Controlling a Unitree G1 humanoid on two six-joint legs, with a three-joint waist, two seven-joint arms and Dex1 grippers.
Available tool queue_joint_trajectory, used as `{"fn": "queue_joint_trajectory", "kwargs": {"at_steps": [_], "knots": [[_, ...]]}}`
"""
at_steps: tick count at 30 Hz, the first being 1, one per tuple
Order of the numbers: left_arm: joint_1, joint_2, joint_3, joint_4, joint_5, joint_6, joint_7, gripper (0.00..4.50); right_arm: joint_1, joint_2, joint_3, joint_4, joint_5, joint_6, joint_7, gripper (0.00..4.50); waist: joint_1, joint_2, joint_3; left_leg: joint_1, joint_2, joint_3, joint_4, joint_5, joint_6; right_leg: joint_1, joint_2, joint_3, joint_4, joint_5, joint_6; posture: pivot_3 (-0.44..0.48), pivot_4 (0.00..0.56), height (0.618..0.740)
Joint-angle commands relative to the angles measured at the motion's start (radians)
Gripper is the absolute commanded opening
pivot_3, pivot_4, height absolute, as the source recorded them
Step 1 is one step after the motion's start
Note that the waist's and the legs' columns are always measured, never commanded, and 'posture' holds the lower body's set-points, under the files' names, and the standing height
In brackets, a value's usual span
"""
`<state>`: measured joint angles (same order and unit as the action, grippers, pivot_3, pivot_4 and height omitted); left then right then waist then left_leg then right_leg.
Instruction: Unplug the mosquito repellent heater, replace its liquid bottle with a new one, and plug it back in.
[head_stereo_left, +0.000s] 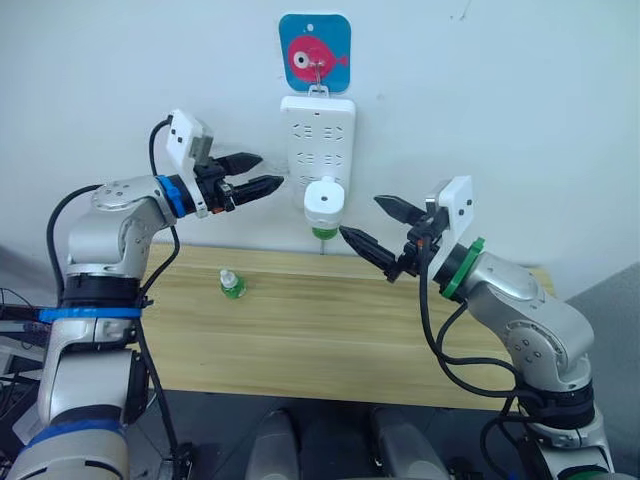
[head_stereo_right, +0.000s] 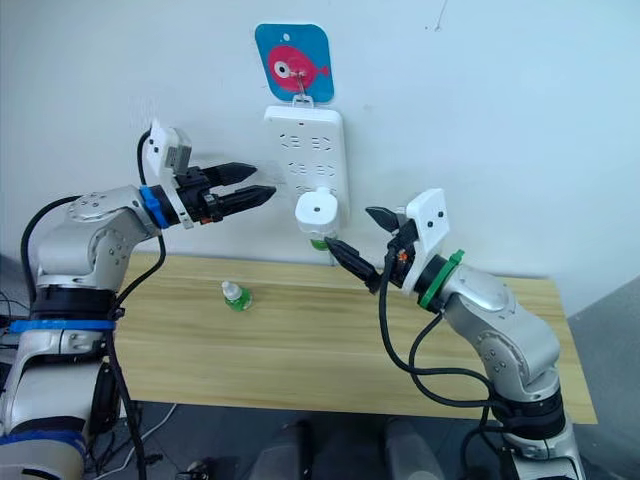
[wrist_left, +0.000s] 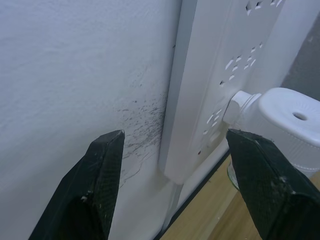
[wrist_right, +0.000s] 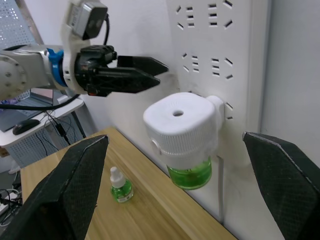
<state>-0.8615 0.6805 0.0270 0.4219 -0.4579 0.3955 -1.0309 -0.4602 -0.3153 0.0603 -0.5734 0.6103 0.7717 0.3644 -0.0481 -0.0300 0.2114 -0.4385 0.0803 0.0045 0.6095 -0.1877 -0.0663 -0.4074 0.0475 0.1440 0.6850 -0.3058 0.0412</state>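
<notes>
On the wall, hung from a blue fish hook, one white power strip (head_stereo_left: 318, 135), my landmark for this entry. Status: nothing done as I judge it; unplugging, the bottle swap and replugging all remain. Left of the strip: one left gripper (head_stereo_left: 250, 174), held level beside the strip's left edge, fingers a little apart, holding nothing. Below and left of the strip, on the single wooden table (head_stereo_left: 300, 340): one spare green bottle (head_stereo_left: 231, 285), upright, capped white, well apart from both grippers. In the strip's lowest socket: one mosquito repellent heater (head_stereo_left: 325, 201), plugged in, vent hole facing up, one green liquid bottle (wrist_right: 189, 175) screwed in beneath it. Right of the strip: one right gripper (head_stereo_left: 371, 224), fingers spread wide, empty, near the heater but not touching it.
</notes>
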Motion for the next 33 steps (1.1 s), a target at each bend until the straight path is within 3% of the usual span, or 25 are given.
{"fn": "queue_joint_trajectory", "kwargs": {"at_steps": [1, 12, 16, 28, 33], "knots": [[-0.072, -0.027, -0.020, 0.099, 0.055, -0.093, -0.068, 3.37, -0.051, 0.013, 0.010, -0.073, 0.015, 0.005, -0.017, 4.50, -0.001, 0.001, 0.004, 0.000, 0.000, -0.001, 0.001, 0.000, 0.000, 0.000, 0.000, 0.000, 0.002, 0.000, 0.000, -0.051, 0.246, 0.740], [-0.233, -0.136, -0.028, 0.396, 0.166, -0.265, -0.145, 3.37, -0.045, 0.030, -0.001, -0.093, 0.014, 0.045, -0.076, 4.50, 0.006, -0.002, 0.013, 0.000, -0.001, -0.004, 0.007, 0.001, -0.001, 0.000, 0.000, -0.003, 0.012, 0.000, 0.000, -0.078, 0.244, 0.740], [-0.289, -0.170, -0.028, 0.490, 0.193, -0.325, -0.174, 3.37, -0.006, -0.013, 0.000, -0.054, -0.075, 0.023, -0.107, 4.50, 0.009, -0.001, 0.014, -0.003, -0.001, -0.006, 0.015, 0.001, -0.001, 0.001, 0.000, -0.004, 0.013, -0.003, 0.005, -0.077, 0.244, 0.740], [-0.352, -0.210, -0.021, 0.560, 0.214, -0.332, -0.321, 3.37, 0.052, -0.002, -0.059, -0.019, -0.088, 0.004, -0.129, 4.50, -0.007, -0.001, 0.019, -0.011, -0.001, -0.010, 0.019, 0.001, 0.000, -0.003, 0.000, -0.007, 0.013, 0.002, 0.004, -0.084, 0.246, 0.740], [-0.327, -0.192, -0.008, 0.492, 0.191, -0.256, -0.374, 2.19, 0.099, 0.002, -0.066, -0.070, -0.060, 0.034, -0.140, 4.50, -0.007, 0.001, 0.021, -0.014, -0.001, -0.016, 0.018, 0.001, 0.000, -0.004, 0.000, -0.013, 0.012, 0.001, 0.003, -0.093, 0.253, 0.740]]}}
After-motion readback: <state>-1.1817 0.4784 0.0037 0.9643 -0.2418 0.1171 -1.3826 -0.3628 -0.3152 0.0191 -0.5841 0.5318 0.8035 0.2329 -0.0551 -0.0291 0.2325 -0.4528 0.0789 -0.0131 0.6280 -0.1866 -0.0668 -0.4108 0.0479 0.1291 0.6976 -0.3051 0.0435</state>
